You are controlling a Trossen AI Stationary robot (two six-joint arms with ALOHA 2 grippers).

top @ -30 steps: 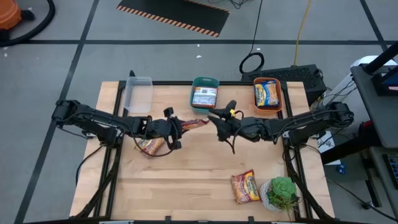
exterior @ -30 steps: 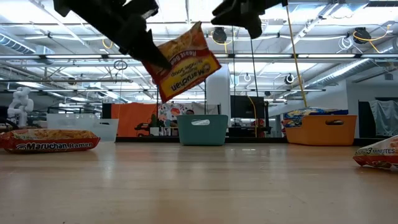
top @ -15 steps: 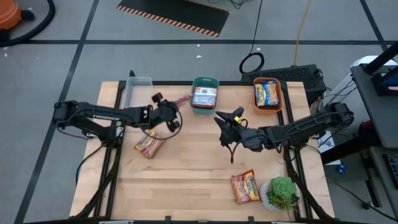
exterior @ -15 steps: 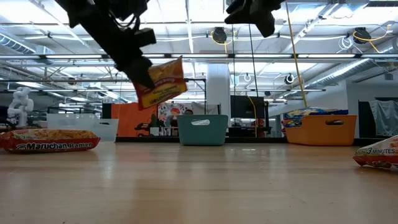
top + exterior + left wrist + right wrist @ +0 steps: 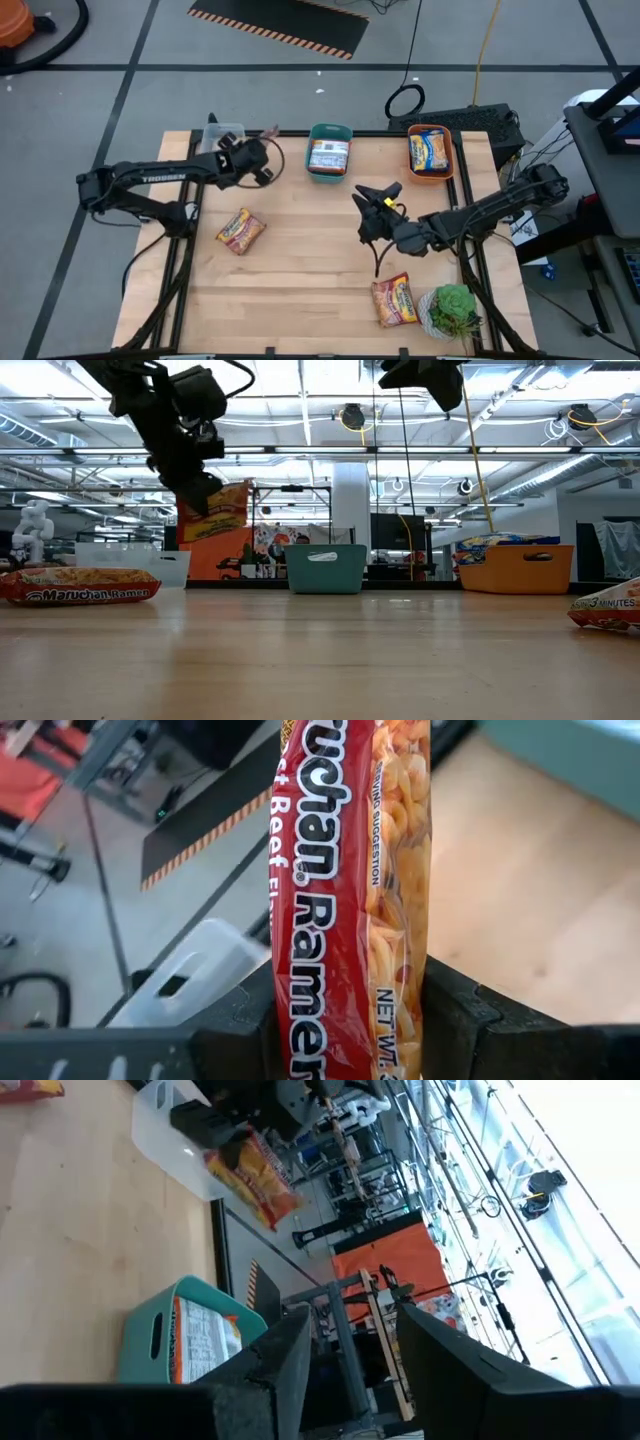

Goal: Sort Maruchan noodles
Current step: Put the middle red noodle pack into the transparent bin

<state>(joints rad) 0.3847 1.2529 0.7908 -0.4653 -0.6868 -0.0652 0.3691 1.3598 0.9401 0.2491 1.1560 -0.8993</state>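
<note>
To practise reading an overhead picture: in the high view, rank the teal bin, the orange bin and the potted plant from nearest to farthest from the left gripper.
Measured from the left gripper, at the table's far left holding a ramen packet:
1. Teal bin, far edge, centre.
2. Orange bin, far edge, right.
3. Potted plant, near right corner.

Left claw (image 5: 262,140) with red packet (image 5: 270,132) beside clear bin (image 5: 213,138)

- Left tool (image 5: 262,150) with its red ramen packet (image 5: 270,133) has swung from table centre toward the upper left, now beside the clear bin (image 5: 222,135).
- Right tool (image 5: 372,196) drifted toward the lower right, nothing between its fingers.
</note>
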